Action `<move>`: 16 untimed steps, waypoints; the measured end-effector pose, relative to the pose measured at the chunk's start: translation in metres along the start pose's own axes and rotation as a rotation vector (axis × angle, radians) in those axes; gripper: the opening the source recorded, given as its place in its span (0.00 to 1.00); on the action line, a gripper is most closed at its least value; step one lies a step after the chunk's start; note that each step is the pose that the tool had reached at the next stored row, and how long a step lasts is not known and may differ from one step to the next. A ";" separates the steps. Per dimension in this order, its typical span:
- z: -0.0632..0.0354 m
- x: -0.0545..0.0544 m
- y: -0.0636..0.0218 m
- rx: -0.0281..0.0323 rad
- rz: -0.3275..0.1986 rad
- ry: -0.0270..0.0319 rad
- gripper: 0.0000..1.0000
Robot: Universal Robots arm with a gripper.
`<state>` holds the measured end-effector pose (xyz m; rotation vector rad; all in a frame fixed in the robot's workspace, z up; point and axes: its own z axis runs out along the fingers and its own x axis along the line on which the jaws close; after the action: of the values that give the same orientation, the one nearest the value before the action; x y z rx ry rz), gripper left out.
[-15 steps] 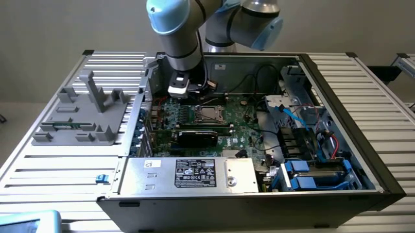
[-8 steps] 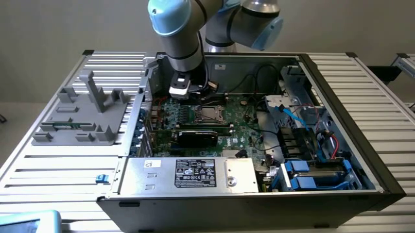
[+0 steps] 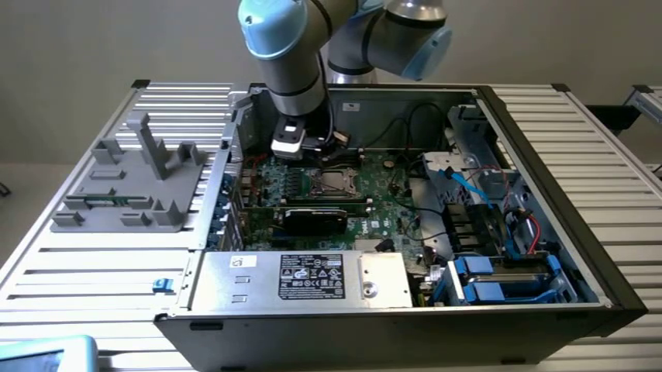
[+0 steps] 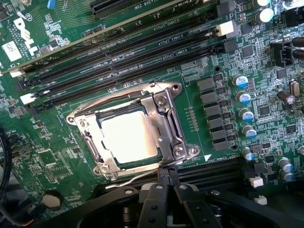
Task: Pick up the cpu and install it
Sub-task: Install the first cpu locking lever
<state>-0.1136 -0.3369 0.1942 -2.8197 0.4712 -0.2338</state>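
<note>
Jaws together, nothing clamped. Black gripper hangs just beside the silver metal socket frame. Shiny silver-beige square cpu lies flat inside that frame on the green motherboard, approx. centre of exterior view, within the open dark-grey PC case.

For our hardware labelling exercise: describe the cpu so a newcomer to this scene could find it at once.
Inside the open computer case, find the green motherboard. Beside its long black memory slots sits a metal-framed socket; the cpu is the only pale, shiny square within it.
</note>
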 end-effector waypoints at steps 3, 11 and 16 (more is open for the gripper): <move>0.0005 0.001 0.0008 0.0000 0.003 0.0012 0.11; 0.0011 0.003 0.0014 -0.0016 0.012 0.0036 0.11; 0.0017 0.005 0.0008 -0.0021 0.018 0.0055 0.11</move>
<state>-0.1091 -0.3388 0.1929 -2.8163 0.4981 -0.2376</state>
